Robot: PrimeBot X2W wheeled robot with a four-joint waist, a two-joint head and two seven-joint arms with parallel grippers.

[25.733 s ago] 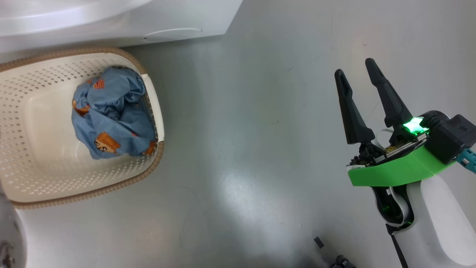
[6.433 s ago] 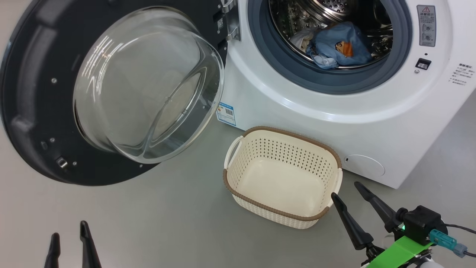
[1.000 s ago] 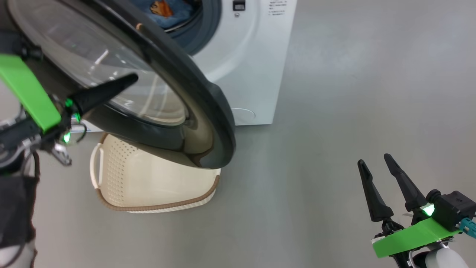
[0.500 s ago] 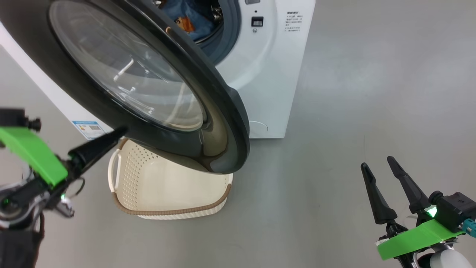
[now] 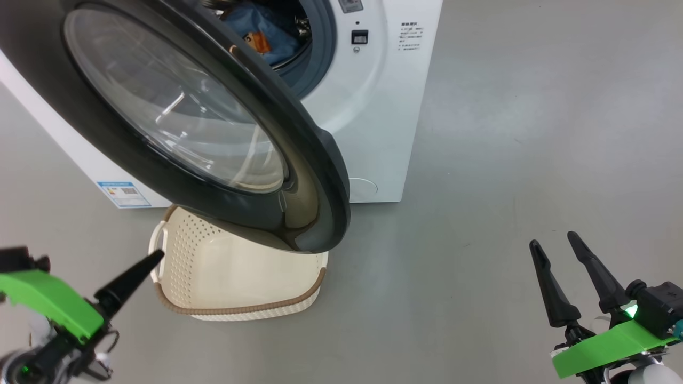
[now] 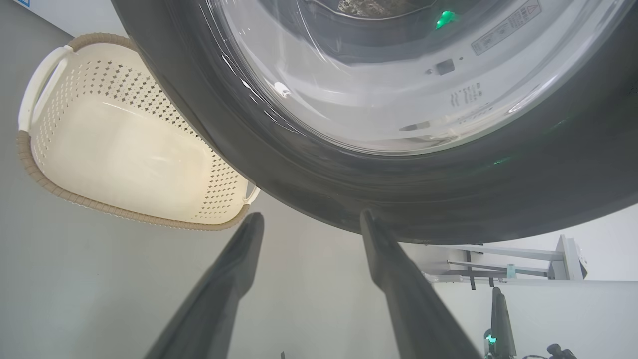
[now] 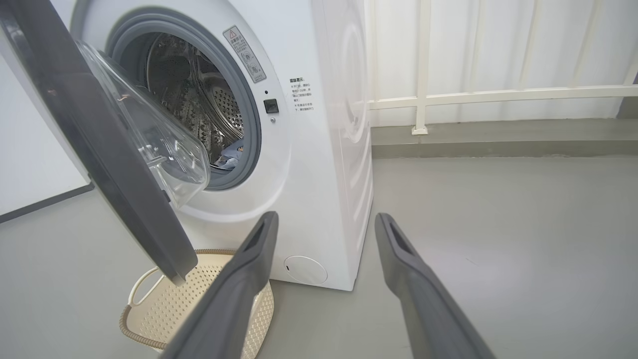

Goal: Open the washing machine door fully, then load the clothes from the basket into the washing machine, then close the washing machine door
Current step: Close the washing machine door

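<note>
The washing machine (image 5: 373,101) stands at the top of the head view. Its black washing machine door (image 5: 224,176) with the glass bowl hangs half swung over the basket (image 5: 235,288), which looks empty. The clothes (image 5: 256,26), blue with an orange print, lie in the drum (image 7: 232,152). My left gripper (image 6: 311,217) is open just below the door's lower rim (image 6: 398,199), holding nothing; in the head view it sits at the lower left (image 5: 149,261), left of the basket. My right gripper (image 5: 560,248) is open and empty at the lower right, far from the machine (image 7: 326,217).
Bare grey floor (image 5: 507,160) spreads to the right of the machine. A blue label sticker (image 5: 124,193) and a round filter cap (image 5: 363,189) sit low on the machine's front. A white railing (image 7: 473,94) and a low kerb run along the wall behind.
My left gripper has come off the door's outer face and moved to the lower left, beside the basket. The right gripper has stayed open. The head camera has shifted slightly.
</note>
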